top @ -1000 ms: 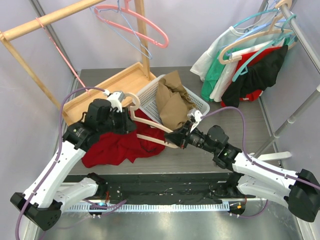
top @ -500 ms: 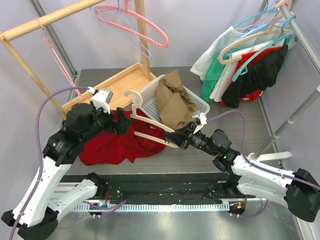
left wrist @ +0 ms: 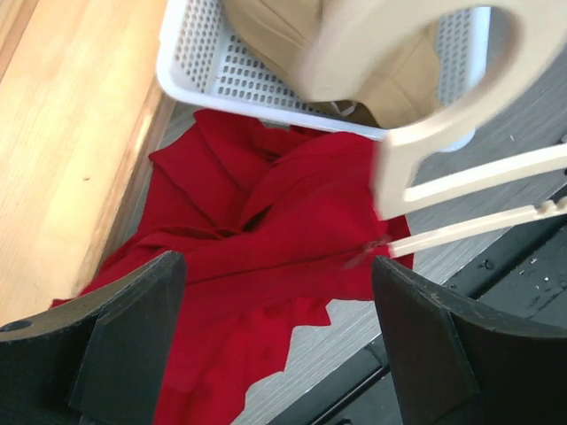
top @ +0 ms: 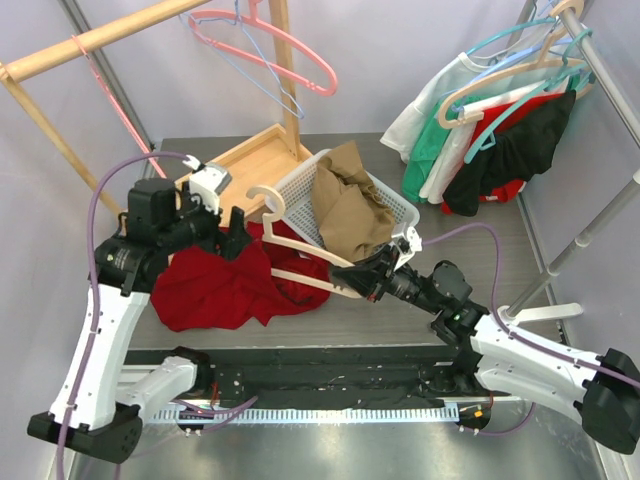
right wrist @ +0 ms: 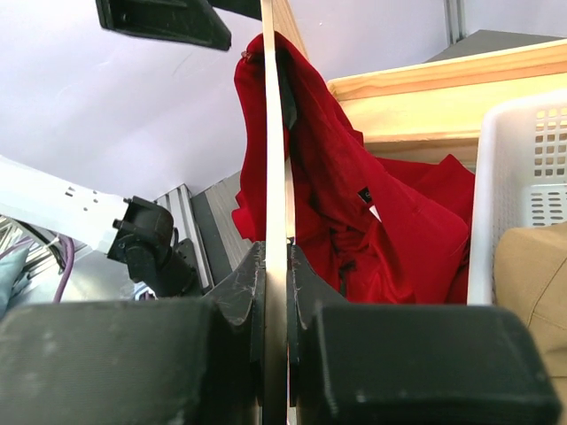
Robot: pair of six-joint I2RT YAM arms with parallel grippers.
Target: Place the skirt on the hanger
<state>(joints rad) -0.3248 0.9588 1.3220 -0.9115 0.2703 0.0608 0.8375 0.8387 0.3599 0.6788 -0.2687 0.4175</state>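
The red skirt [top: 225, 285] lies crumpled on the table, one part draped over the cream hanger [top: 300, 240]; it also shows in the left wrist view [left wrist: 266, 230] and the right wrist view [right wrist: 381, 221]. My right gripper [top: 358, 282] is shut on the hanger's right end, seen edge-on in the right wrist view [right wrist: 275, 266], holding it tilted above the skirt. My left gripper [top: 235, 240] is open and empty above the skirt's top edge, its fingers [left wrist: 124, 336] wide apart with the hanger's hook [left wrist: 425, 97] in front of it.
A white basket [top: 300, 195] holding tan cloth [top: 345, 205] stands just behind the hanger. A wooden rack base [top: 225, 165] lies at the back left, pink and blue hangers [top: 270, 45] above it. Clothes hang on a rail [top: 490, 130] at the right.
My left arm has lifted and drawn back to the left, off the skirt, its gripper now open above it. The right gripper has barely moved, still holding the hanger.
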